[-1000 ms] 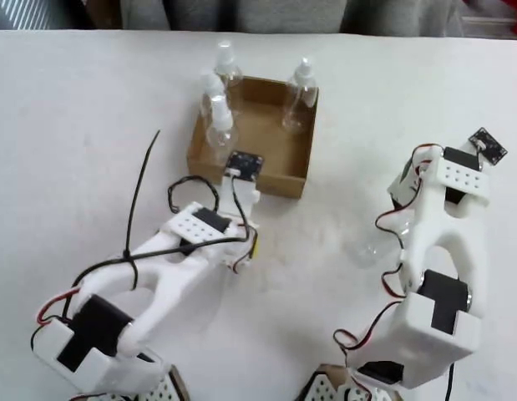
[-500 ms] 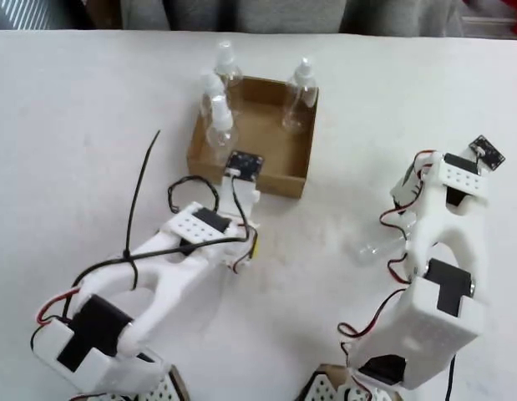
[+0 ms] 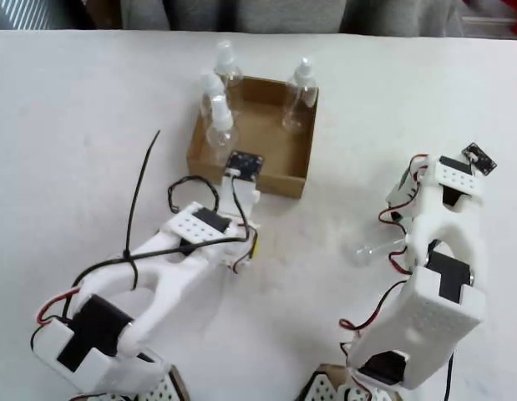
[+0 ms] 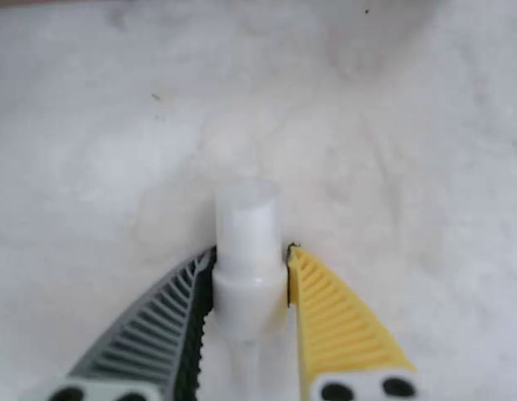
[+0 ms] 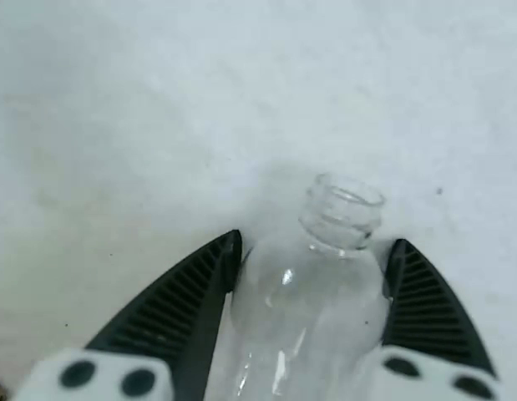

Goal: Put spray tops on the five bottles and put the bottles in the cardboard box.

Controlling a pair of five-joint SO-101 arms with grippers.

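L gripper [image 4: 250,252] pinches spray top [image 4: 244,221] just off cardboard box [image 3: 279,180] near wall; R gripper [image 5: 315,242], farther out, clamps bottle [image 5: 312,309], open neck aimed at it.

A white surface [image 3: 66,125] fills nearly the whole high view, matte and faintly mottled, with slight wrinkles and dimples like a cloth or paper cover. The light on it is soft and even, and the shadows are pale with blurred edges. Beyond its far edge runs a band of grey upholstery [image 3: 283,15], seemingly a seat or sofa. At the far left corner sits a patch of bluish slats [image 3: 20,12] beside a dark brown piece [image 3: 99,12]. A red scrap [image 3: 500,12] shows at the far right corner.
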